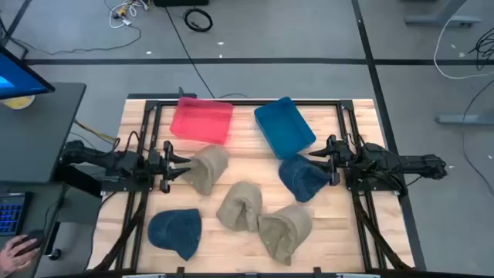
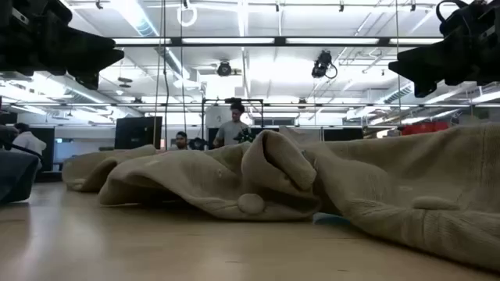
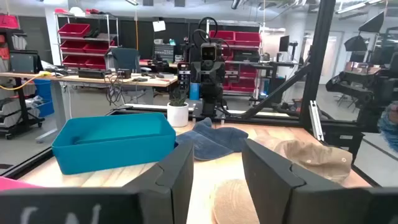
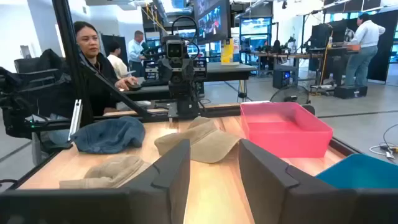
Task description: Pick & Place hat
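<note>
Five hats lay on the wooden table (image 1: 332, 232). A tan hat (image 1: 205, 167) sat just in front of the left gripper (image 1: 182, 162), below the red bin (image 1: 201, 120). A dark blue hat (image 1: 303, 177) lay just beside the right gripper (image 1: 315, 155), below the blue bin (image 1: 284, 126). Two more tan hats sat in the near middle, one (image 1: 240, 205) touching the other (image 1: 283, 230) to its right. A second dark blue hat (image 1: 176, 232) lay at the near left, apart from the rest. Both bins stood side by side at the far edge, neither with a hat inside. Left gripper hovered at the table's left side, fingers apart, holding nothing; the left wrist view showed a clear gap between its fingers (image 3: 177, 177). Right gripper hovered at the right side, fingers (image 4: 171, 171) also apart, nothing between them. The grippers faced each other across the table. A person (image 4: 93, 59) sat behind the table in the right wrist view, more people farther back.
</note>
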You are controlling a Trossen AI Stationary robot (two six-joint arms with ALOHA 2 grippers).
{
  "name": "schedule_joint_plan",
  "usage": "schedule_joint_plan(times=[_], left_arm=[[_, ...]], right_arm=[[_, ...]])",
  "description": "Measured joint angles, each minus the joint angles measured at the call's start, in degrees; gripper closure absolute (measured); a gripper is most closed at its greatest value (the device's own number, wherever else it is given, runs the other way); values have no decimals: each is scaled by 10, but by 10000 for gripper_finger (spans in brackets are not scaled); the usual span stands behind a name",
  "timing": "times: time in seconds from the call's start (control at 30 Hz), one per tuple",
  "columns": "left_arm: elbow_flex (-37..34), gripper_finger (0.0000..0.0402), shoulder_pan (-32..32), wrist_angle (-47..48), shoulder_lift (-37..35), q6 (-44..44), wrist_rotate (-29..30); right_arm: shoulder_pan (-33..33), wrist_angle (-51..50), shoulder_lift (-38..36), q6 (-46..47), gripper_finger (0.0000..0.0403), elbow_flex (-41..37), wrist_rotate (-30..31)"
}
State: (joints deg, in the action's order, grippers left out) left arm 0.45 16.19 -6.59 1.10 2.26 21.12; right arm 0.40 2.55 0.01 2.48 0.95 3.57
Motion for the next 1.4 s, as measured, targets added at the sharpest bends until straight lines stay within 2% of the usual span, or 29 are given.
schedule_joint_plan(times=[0.67,0.83,1.0,1.23,1.4], left_arm=[[0,262,0,1,0,-15,1],[2,262,0,-3,0,1,73],[24,262,0,-3,11,3,82],[85,262,0,0,99,10,82],[146,262,0,10,196,31,87]], right_arm=[[0,-15,0,29,263,0,0],[0,5,0,28,263,0,0],[0,75,0,28,263,0,-8],[0,169,19,29,263,3,-17],[0,175,88,20,263,66,-17]])
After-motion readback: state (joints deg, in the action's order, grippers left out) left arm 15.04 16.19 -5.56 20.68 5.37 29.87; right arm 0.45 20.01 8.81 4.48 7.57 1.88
